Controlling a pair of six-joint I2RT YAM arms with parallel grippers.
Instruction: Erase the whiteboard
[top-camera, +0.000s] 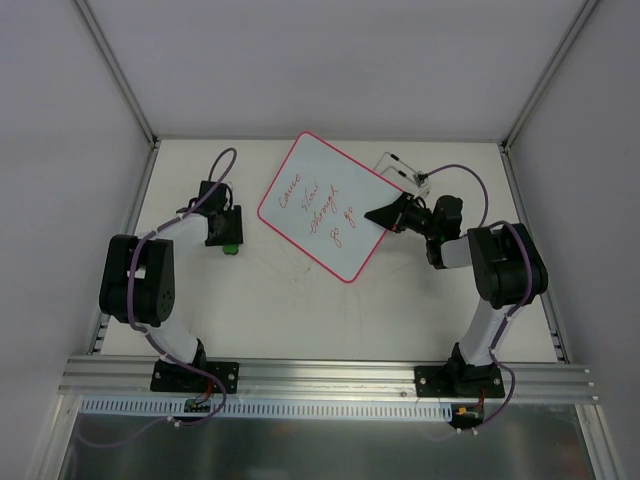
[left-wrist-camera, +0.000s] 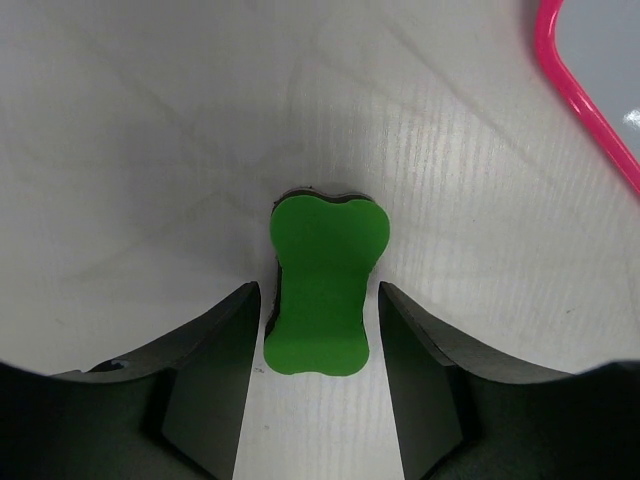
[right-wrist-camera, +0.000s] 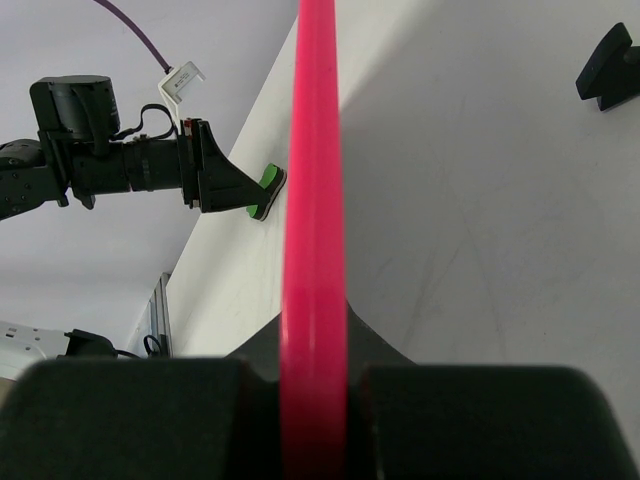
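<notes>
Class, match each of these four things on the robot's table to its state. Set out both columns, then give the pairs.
Things:
1. whiteboard
2. bone-shaped eraser
3. left gripper
4. right gripper

States:
A. shut on the board's pink edge
B. green, lying flat
C. bearing red handwriting
D. open, one finger on each side of the eraser

Pairs: 1-C; 2-B; 3-D; 4-A
</notes>
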